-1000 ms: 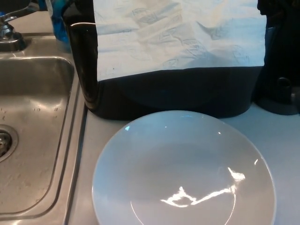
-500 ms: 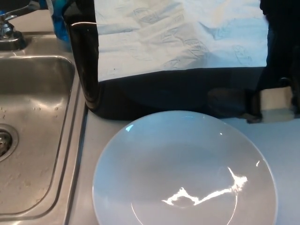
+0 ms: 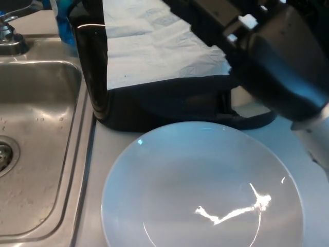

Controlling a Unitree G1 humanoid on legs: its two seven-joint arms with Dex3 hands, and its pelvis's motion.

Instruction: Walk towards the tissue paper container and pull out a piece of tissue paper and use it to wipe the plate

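Tissue (image 3: 154,54) at twelve o'clock should be pinched at its edge; right hand (image 3: 216,20) grip undetermined.

Steel sink (image 3: 36,149) with faucet (image 3: 10,33) beside pale countertop (image 3: 303,149), glare overhead.

Head camera looks down, close over plate (image 3: 201,186).
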